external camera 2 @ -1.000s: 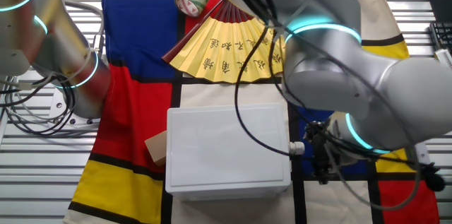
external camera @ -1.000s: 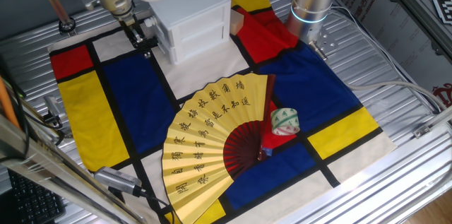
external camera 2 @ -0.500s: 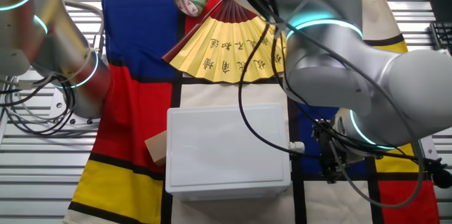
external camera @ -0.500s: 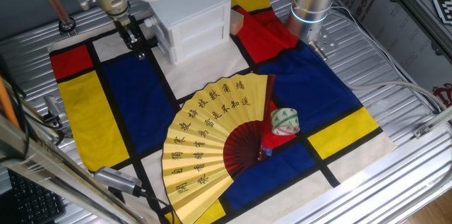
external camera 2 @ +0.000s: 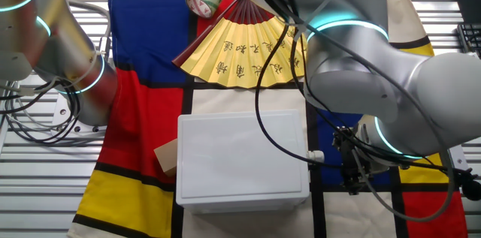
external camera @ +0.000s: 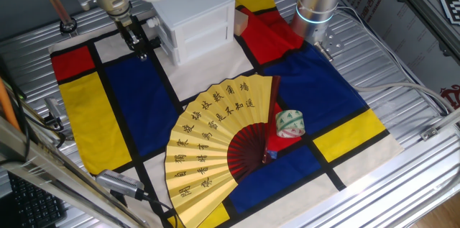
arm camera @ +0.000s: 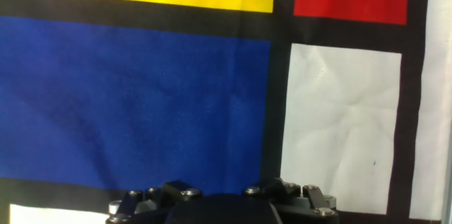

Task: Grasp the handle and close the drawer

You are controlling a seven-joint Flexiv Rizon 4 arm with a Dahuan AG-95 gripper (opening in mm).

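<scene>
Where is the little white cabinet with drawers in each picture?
One fixed view: the cabinet sits top centre, beside the hand.
The other fixed view: bottom centre, seen from above.
Hand view: not in it, only cloth.
Shared landmark: the yellow fan in both fixed views.

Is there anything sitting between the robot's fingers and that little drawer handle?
Nothing visible does. The gripper hangs just beside the handle on the white cabinet, with only bare cloth showing in the gap between them.
</scene>
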